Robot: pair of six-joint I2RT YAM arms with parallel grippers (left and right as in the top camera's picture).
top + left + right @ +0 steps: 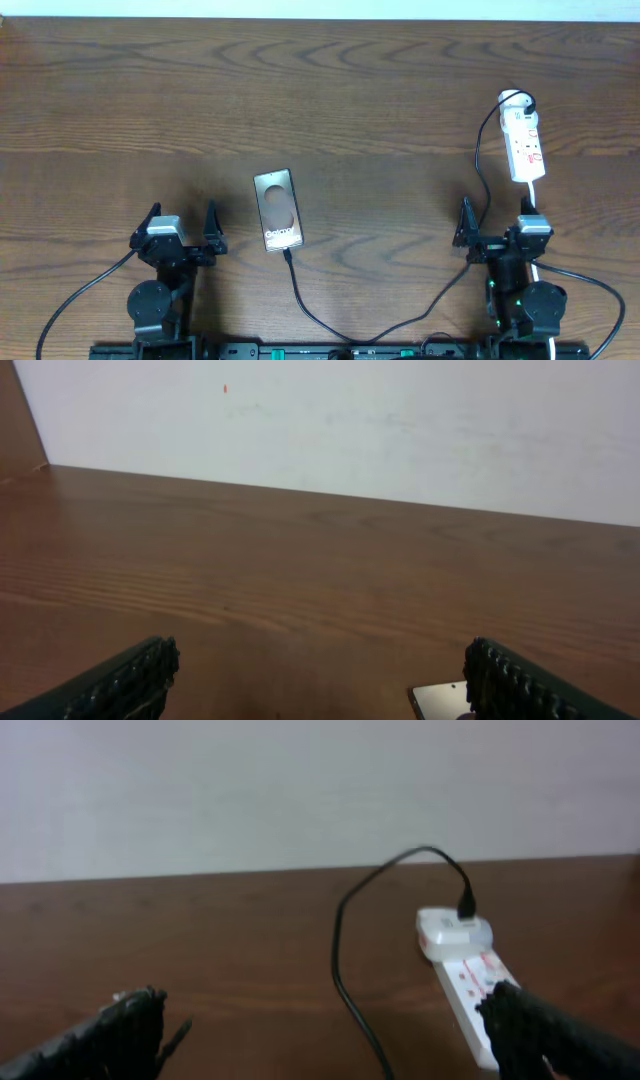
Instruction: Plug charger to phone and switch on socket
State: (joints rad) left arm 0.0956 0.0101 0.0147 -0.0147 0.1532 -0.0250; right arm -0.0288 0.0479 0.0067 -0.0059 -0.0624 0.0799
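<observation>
"While your two arms sit at the near edge of the table [380,80], where does the phone lie?"

"Your phone [277,209] lies flat and face up, left of the middle. It is near your left gripper [182,228], slightly ahead of it and to its right. In the left wrist view one corner shows just beside that gripper's right finger [530,685]."

"And the charger?"

"Your charger [334,950] meets the phone's near short edge. From there it loops toward you, runs right, passes your right gripper [497,228] on its left side, and climbs to a black plug at the far end of the socket [524,145]. You cannot tell from above whether the tip is seated in the phone."

"Where is the socket?"

"At the far right, lying lengthwise away from you, just ahead of your right gripper. Red marks show on it, but the switch position is too small to read."

"And the grippers?"

"Both are spread wide and hold nothing. Neither touches the phone, the charger or the socket."
</observation>
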